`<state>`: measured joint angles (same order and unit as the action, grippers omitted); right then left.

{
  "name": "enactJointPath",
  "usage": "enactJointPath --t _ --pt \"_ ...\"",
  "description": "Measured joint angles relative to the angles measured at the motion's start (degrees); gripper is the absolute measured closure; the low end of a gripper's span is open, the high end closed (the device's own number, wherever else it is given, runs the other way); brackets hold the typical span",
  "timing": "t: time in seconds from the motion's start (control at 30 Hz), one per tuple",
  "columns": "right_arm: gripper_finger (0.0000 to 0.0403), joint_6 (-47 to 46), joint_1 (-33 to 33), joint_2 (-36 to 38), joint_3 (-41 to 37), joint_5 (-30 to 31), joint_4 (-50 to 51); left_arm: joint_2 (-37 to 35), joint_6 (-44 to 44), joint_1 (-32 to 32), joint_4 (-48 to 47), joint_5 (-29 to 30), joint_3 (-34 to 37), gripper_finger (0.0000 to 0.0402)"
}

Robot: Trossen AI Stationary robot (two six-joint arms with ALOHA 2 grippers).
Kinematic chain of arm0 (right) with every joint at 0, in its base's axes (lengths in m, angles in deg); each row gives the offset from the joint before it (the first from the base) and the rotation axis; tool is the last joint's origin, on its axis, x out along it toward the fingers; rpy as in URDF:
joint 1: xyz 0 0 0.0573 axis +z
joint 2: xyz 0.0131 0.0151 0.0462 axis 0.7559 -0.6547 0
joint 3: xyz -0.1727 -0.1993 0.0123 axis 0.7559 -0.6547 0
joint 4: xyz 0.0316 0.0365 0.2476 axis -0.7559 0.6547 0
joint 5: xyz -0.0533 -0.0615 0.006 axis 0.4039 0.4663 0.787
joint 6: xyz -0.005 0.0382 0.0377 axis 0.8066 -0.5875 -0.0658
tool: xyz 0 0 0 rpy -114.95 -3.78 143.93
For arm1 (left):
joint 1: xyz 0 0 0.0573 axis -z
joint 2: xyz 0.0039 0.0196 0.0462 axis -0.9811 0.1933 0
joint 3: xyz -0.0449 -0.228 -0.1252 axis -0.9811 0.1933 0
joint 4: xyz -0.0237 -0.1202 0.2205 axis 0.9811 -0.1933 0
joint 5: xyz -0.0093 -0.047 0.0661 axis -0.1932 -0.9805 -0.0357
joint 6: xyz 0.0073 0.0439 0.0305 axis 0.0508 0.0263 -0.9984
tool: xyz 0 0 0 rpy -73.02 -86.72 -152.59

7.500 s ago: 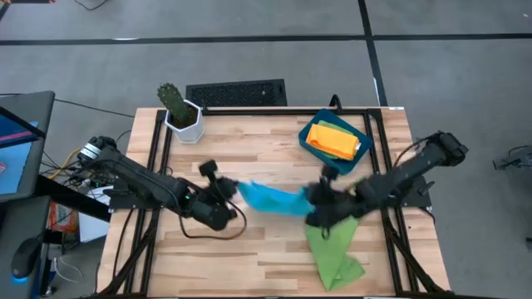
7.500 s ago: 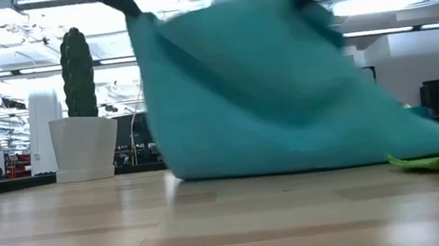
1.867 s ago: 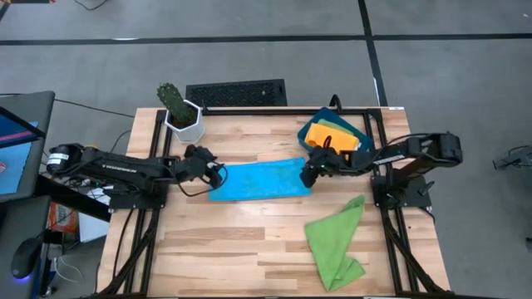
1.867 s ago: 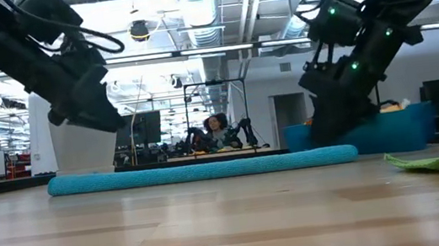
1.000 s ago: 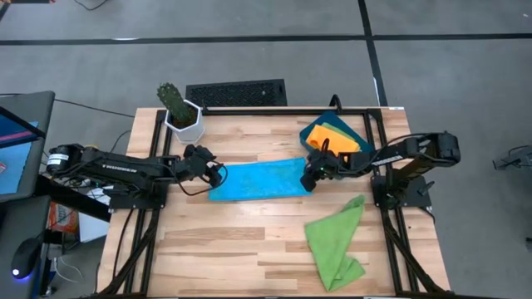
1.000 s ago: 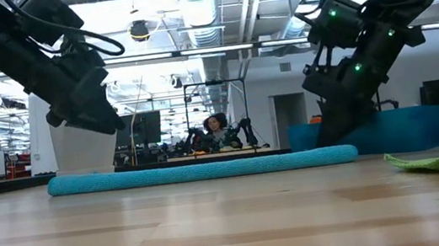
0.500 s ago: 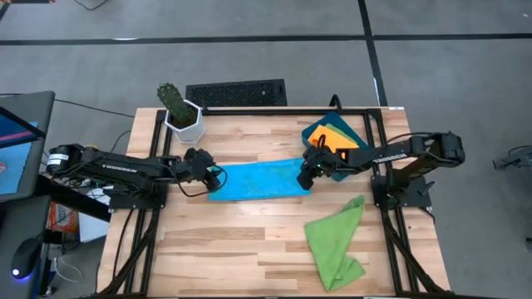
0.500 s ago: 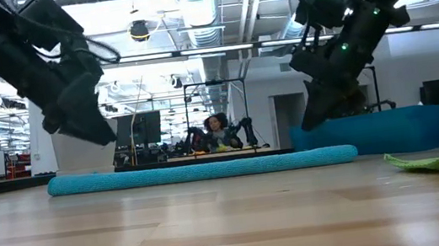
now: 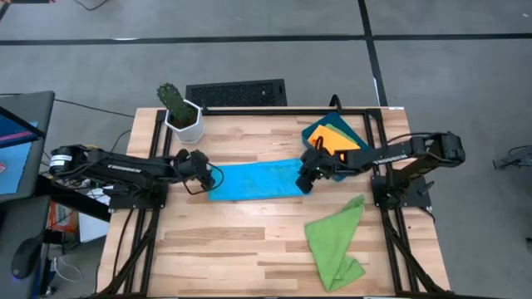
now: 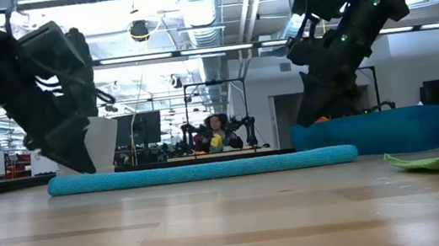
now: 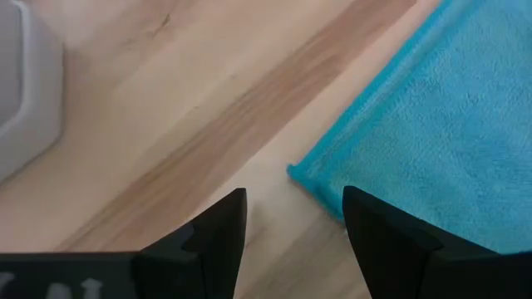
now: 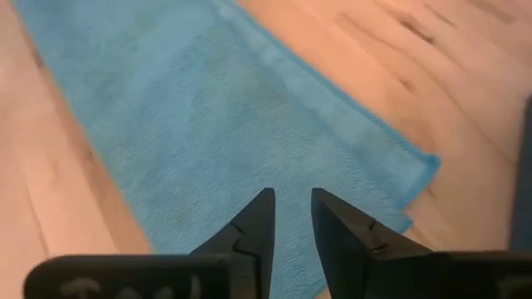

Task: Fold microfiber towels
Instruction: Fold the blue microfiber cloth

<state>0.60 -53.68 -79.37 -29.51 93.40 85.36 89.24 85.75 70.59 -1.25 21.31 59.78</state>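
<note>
High view: I see writing on both arms. Blue towel lies flat mid-table, long axis left-right, between left gripper and right gripper.

Left wrist: fingers spread, empty, at towel corner.

Right wrist: fingers slightly parted, holding nothing, above towel.

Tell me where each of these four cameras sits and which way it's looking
High view: overhead, looking straight down on the table, both arms and the blue towel.
Low view: at tabletop height, looking level across the blue towel; both arms hang in.
Left wrist view: on the left arm, looking past the left gripper at a towel corner.
Right wrist view: on the right arm, looking past the right gripper at the towel.
All four share the blue towel.
</note>
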Motion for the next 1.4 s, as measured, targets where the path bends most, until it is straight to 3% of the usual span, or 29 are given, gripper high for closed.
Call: enactJointPath --t 0.33,0.7,0.93,1.4 --pt "0.0297 0.0 0.81 0.0 0.0 -0.06 0.15 0.29 0.26 0.01 2.64 -1.06 0.53 0.0227" --pt "0.0297 0.0 0.81 0.0 0.0 -0.06 0.39 4.05 -0.68 0.01 6.51 -0.72 0.6 0.0304" --pt "0.0297 0.03 0.81 0.0 0.0 -0.06 0.56 3.91 -1.51 0.03 7.34 -2.61 0.6 0.0392" --pt "0.0297 0.15 0.81 0.02 0.0 -0.06 2.08 3.43 -3.96 0.03 4.82 -2.43 -3.8 0.0401"
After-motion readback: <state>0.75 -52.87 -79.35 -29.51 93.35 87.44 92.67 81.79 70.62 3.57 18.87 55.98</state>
